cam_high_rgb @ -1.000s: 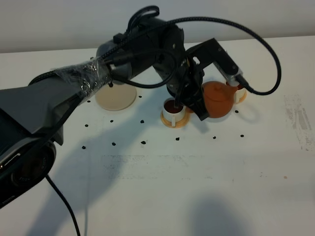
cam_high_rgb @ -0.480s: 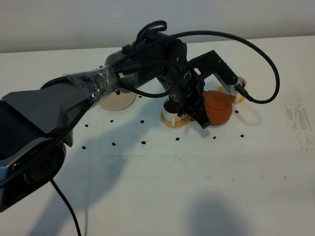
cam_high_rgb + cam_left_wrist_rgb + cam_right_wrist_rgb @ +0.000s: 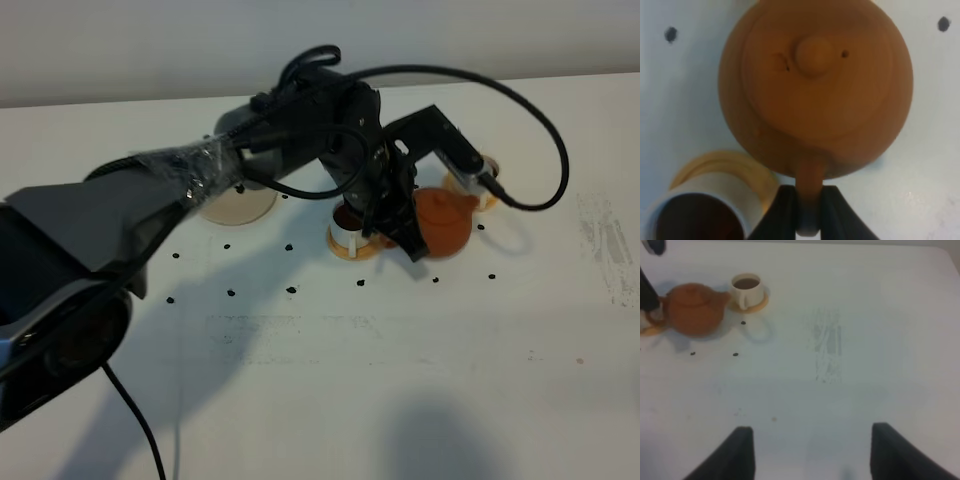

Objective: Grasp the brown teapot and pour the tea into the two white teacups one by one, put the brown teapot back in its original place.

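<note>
The brown teapot (image 3: 445,220) (image 3: 815,85) (image 3: 692,307) stands upright between the two white teacups, low over the table or on it. My left gripper (image 3: 405,238) (image 3: 809,217) is shut on its loop handle. One teacup (image 3: 350,228) (image 3: 695,220) on its orange-tan coaster holds dark tea right beside the gripper. The other teacup (image 3: 482,183) (image 3: 746,289), also holding tea, sits beyond the spout and is partly hidden behind the wrist in the high view. The cream saucer (image 3: 238,205) lies to the left, half under the arm. My right gripper (image 3: 812,455) hangs open over bare table.
Small black dots (image 3: 291,290) mark the white tabletop around the cups. A faint scuffed patch (image 3: 610,240) (image 3: 827,347) lies to the right. The left arm and its black cable (image 3: 545,130) span the back-left of the table.
The left arm has shifted slightly to the right and the teapot has sunk a little lower beside the near cup. The cups and saucer have not moved.
</note>
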